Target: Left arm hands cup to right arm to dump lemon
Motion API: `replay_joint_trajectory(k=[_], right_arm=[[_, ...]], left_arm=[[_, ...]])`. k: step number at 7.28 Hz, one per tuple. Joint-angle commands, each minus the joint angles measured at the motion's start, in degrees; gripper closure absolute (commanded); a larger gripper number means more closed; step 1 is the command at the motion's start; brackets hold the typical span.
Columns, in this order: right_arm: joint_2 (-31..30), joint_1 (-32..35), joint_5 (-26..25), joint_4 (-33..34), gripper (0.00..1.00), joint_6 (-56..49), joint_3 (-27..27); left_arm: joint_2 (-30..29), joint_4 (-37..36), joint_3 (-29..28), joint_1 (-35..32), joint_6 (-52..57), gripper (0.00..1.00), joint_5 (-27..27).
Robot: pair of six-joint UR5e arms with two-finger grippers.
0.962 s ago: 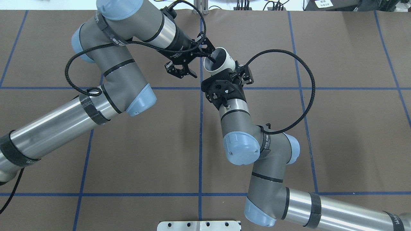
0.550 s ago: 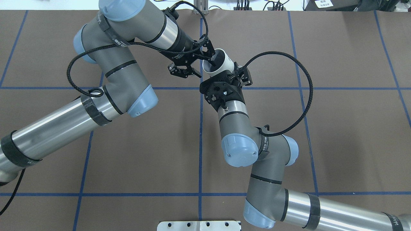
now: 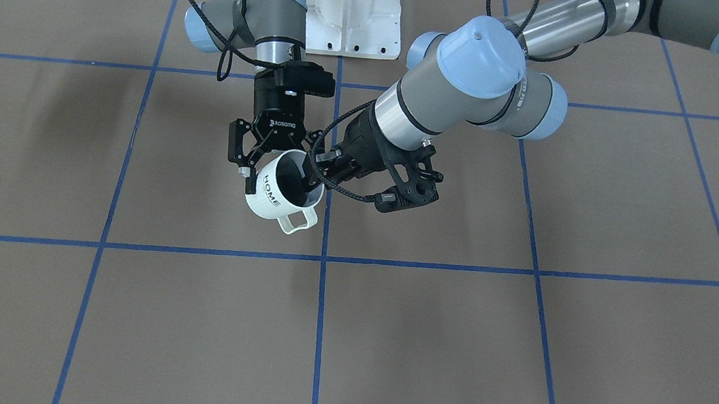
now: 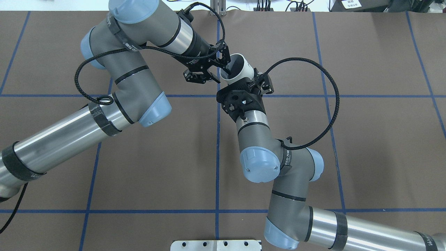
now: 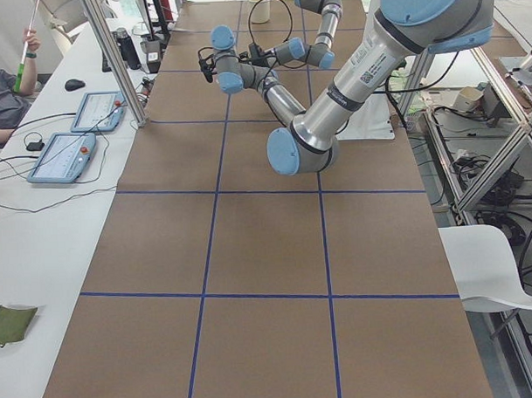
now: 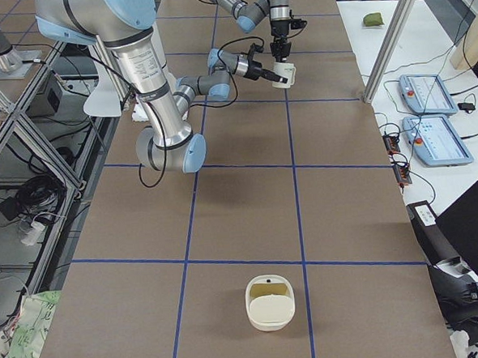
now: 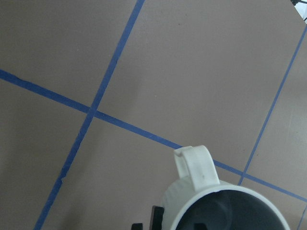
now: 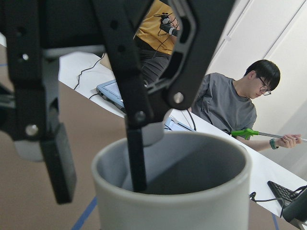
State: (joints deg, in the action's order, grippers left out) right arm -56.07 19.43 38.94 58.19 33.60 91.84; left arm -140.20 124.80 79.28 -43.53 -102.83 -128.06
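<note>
The off-white cup (image 3: 271,197) with "HOME" lettering hangs tilted in the air above the table's middle, handle toward the operators' side. My right gripper (image 3: 274,186) is shut on its body from the side. My left gripper (image 3: 312,181) is closing over the rim: in the right wrist view one finger (image 8: 136,158) hangs inside the cup (image 8: 182,211) and the other finger (image 8: 57,163) stands outside, both apart from the wall. The overhead view shows the cup (image 4: 248,66) between the left gripper (image 4: 225,68) and the right gripper (image 4: 249,78). The lemon is hidden; the grey inside is too dark to tell.
A cream bowl (image 6: 271,303) sits on the table far toward my right end. The white base plate (image 3: 352,3) is at my side of the table. Operators sit at a white side table with tablets (image 6: 425,94). Blue tape lines grid the brown tabletop (image 4: 366,146).
The left arm has edged slightly right and the right wrist slightly left. The cup stays between the two grippers. My left gripper's fingers are closing.
</note>
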Motion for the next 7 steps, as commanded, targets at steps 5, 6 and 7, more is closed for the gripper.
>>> replay_joint_trajectory(k=[5,6,7], right_arm=[[-0.27,-0.01,0.08,-0.18,0.0,0.41,0.0],[-0.62,-0.09,0.08,-0.44,0.0,0.41,0.0],[-0.71,-0.09,0.08,-0.44,0.0,0.41,0.09]], left_arm=[[-1.57,-2.2,-0.18,0.82,-0.44,1.0,-1.05],[-1.48,-2.28,-0.09,-0.14,-0.27,1.0,-2.88],[-1.39,-2.28,-0.09,-0.5,-0.26,1.0,-3.34]])
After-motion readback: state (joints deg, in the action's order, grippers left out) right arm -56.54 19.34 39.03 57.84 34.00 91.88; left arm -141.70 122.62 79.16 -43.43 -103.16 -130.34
